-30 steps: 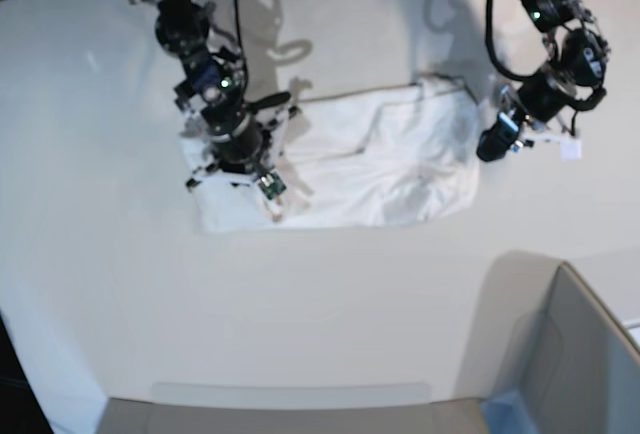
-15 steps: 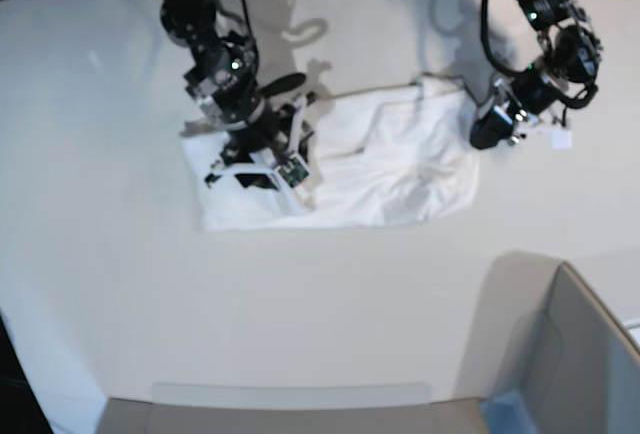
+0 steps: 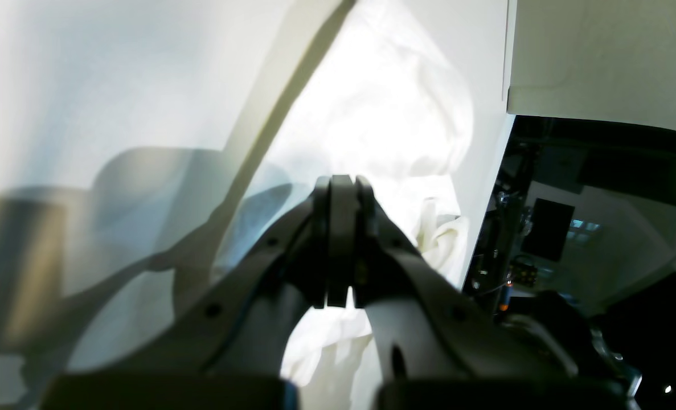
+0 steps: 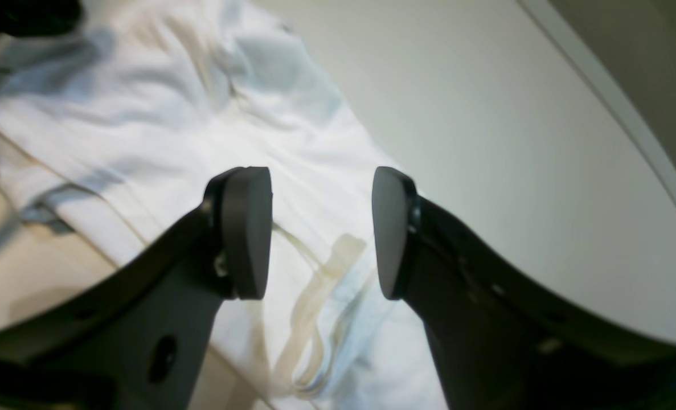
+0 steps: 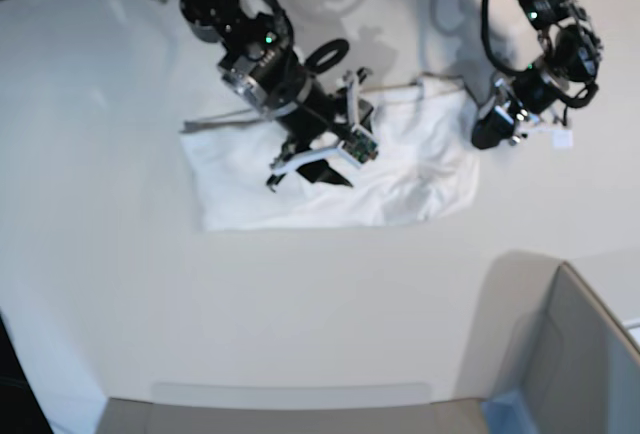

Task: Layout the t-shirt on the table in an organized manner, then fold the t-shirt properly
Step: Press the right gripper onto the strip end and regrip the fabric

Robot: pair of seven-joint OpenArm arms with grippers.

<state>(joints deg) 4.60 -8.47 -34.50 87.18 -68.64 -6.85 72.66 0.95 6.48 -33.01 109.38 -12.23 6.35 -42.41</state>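
Observation:
The white t-shirt lies spread and wrinkled on the white table, plain side up; no print shows. My right gripper hangs over the shirt's middle. In the right wrist view it is open and empty well above the cloth, with a folded seam below the jaws. My left gripper is at the shirt's right edge. In the left wrist view its fingertips are pressed together over the cloth; I cannot see cloth pinched between them.
A grey box-like corner piece stands at the front right. The table's curved far edge runs behind both arms. In the left wrist view the table's edge and dark equipment lie right of the shirt.
My right arm has swung from the shirt's left end to its middle, leaving the left part uncovered and flat. My left gripper has shifted slightly toward the shirt's right edge.

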